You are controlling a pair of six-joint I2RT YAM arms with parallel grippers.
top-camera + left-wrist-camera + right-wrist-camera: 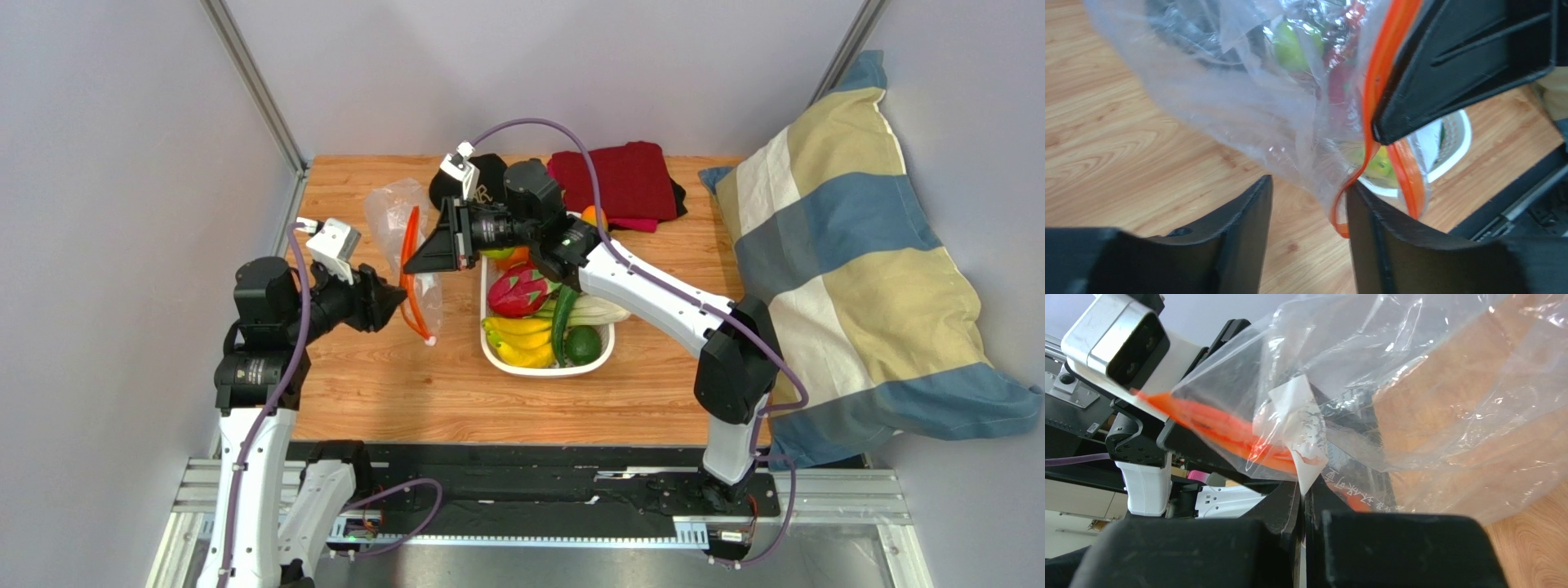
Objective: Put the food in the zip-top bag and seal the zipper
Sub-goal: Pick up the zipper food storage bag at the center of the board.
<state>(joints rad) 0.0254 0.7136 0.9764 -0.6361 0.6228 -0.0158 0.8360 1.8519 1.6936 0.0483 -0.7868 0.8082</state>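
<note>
The zip-top bag [395, 211] hangs crumpled above the table, left of the basket, with no food inside it. Its red-orange zipper [415, 276] runs down toward my left gripper [395, 306]. In the left wrist view that gripper [1309, 190] is open; the bag's lower corner [1290, 147] and the zipper's end [1341, 214] dangle between the jaws, against the right finger. My right gripper [1306, 502] is shut on a white patch of the bag beside the zipper. The pink dragon fruit [518, 292], the round green fruit [584, 346] and the orange-green mango [513, 257] lie in the basket.
The white slotted basket [540, 366] also holds yellow bananas [521, 341] and white-stemmed greens [595, 309]. A red cloth [620, 181] and a black item [481, 172] lie at the back. A striped pillow [846, 282] fills the right side.
</note>
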